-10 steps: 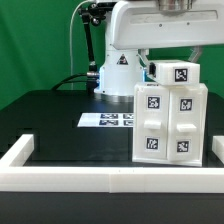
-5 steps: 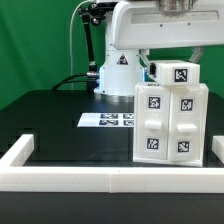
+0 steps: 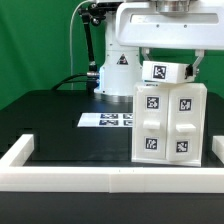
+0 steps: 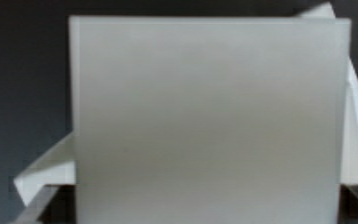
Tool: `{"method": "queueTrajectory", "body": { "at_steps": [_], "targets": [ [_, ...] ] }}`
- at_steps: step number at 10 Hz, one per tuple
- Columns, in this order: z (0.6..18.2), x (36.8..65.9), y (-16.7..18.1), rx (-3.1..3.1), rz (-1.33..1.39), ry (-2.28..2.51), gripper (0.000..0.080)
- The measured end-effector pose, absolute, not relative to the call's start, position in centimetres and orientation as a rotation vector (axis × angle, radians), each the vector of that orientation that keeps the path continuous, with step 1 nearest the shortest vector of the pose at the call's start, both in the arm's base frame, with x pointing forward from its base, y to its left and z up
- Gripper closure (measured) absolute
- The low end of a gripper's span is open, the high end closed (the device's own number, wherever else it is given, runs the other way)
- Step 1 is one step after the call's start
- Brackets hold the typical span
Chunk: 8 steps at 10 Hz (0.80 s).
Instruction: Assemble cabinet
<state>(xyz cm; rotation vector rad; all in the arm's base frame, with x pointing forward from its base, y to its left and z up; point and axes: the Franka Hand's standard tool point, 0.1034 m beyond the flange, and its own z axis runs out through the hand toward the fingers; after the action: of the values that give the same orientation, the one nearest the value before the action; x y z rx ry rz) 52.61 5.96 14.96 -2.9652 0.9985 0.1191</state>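
The cabinet (image 3: 168,122) stands upright near the front right corner of the surface (image 3: 60,125). A tagged block (image 3: 165,72) sits at its top, under the pincer (image 3: 166,58); the pincer grips it.

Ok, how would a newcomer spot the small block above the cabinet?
Find the tall white cabinet body on the black table, at the exterior view's right. Just above its top is a small white block. It alone shows one tag; the body's front shows four.

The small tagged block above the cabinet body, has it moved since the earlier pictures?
Yes. The small tagged block shifted toward the exterior view's left, judged against the cabinet body, which stayed.
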Motion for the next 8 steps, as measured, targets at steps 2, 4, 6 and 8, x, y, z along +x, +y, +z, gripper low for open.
{"method": "queueTrajectory", "body": {
  "at_steps": [2, 4, 6, 8],
  "targets": [
    [15.02, 52.72, 6.12, -2.818, 0.119, 1.381, 0.0236],
    [15.06, 52.76, 6.34, -2.707, 0.123, 1.585, 0.0236],
    [15.12, 52.82, 6.5, -2.617, 0.123, 1.731, 0.0236],
    [15.16, 52.87, 6.73, -2.494, 0.122, 1.909, 0.0236]
  ]
}}
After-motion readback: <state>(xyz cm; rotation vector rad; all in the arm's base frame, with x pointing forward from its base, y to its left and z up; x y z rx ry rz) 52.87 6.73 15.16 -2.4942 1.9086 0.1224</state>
